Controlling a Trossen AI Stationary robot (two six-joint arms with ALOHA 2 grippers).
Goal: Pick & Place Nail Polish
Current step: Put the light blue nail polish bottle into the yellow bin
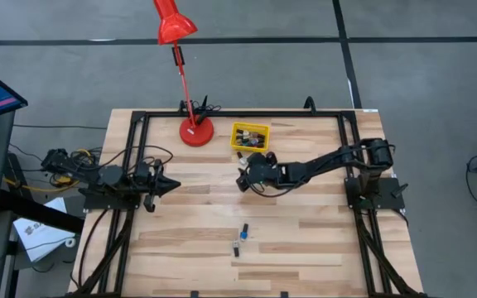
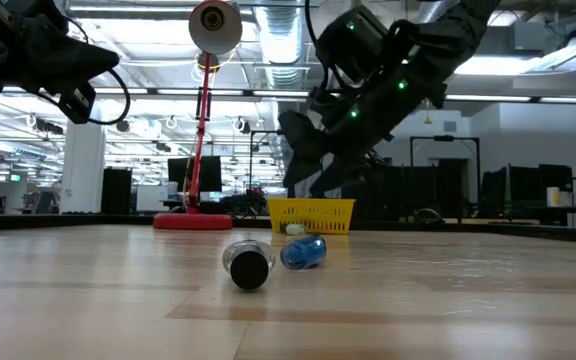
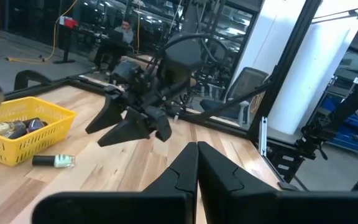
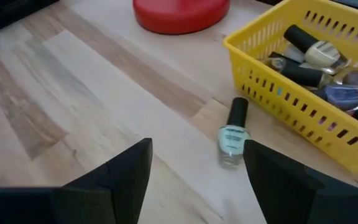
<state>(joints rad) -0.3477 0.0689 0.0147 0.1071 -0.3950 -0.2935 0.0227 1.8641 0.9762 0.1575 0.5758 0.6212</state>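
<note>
A pale green nail polish bottle (image 4: 232, 139) with a black cap lies on its side on the table beside the yellow bin (image 4: 303, 118); it also shows in the left wrist view (image 3: 55, 161). The bin (image 1: 249, 136) holds several bottles (image 4: 316, 62). Two more bottles lie on their sides near the front: a blue one (image 2: 304, 251) and a dark-capped one (image 2: 248, 266). My right gripper (image 4: 197, 177) is open and empty, above the table just short of the pale green bottle (image 1: 243, 178). My left gripper (image 3: 195, 168) is shut and empty at the table's left (image 1: 170, 186).
A red desk lamp stands on its round base (image 1: 195, 131) at the far edge, left of the bin. A black frame (image 1: 238, 115) runs along the table's far and side edges. Bare wood lies between the bin and the two front bottles (image 1: 239, 238).
</note>
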